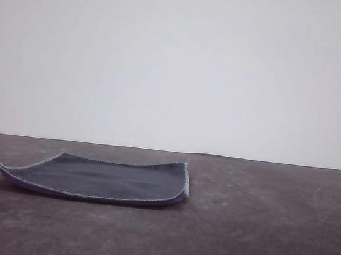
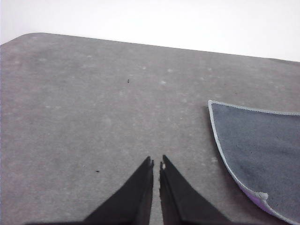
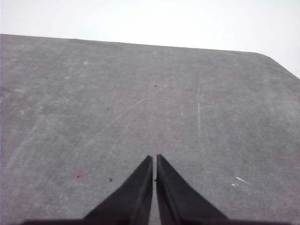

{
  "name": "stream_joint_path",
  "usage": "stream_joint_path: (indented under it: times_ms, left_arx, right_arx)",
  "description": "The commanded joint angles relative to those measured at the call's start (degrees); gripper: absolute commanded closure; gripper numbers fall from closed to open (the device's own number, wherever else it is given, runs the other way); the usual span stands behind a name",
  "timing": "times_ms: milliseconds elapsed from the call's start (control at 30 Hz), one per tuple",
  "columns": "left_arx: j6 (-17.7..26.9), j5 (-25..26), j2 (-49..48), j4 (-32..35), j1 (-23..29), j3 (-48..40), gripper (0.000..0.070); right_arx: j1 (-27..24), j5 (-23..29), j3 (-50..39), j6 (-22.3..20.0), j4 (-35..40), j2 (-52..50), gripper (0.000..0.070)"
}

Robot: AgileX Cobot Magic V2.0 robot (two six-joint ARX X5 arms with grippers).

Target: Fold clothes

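Note:
The clothes (image 1: 100,178) are one small rectangular cloth lying flat on the grey table, dark grey face up, with curled corners and a strip of purple showing under the near edge. In the left wrist view the cloth (image 2: 262,150) lies off to one side of my left gripper (image 2: 156,163), whose black fingers are shut with nothing between them and hover over bare table, apart from the cloth. My right gripper (image 3: 154,158) is also shut and empty, above bare table.
The grey table (image 1: 257,236) has scuffs and scratches and a small red spot (image 3: 78,176). Its far edge meets a plain white wall (image 1: 178,61). A rounded table corner (image 3: 269,58) shows in the right wrist view.

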Motion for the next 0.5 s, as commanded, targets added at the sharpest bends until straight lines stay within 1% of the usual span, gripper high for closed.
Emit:
stream_joint_path:
  times_ms: [0,467]
  left_arx:
    - [-0.2,0.0,0.0,-0.3,0.0,-1.2,0.0683]
    - [-0.2,0.0,0.0,-0.3,0.0,-1.2,0.0683]
  right_arx:
    - [0.0,0.2,-0.2,0.8,0.5,-0.1,0.0691]
    - [0.0,0.2,-0.2,0.7,0.5,-0.1,0.0691]
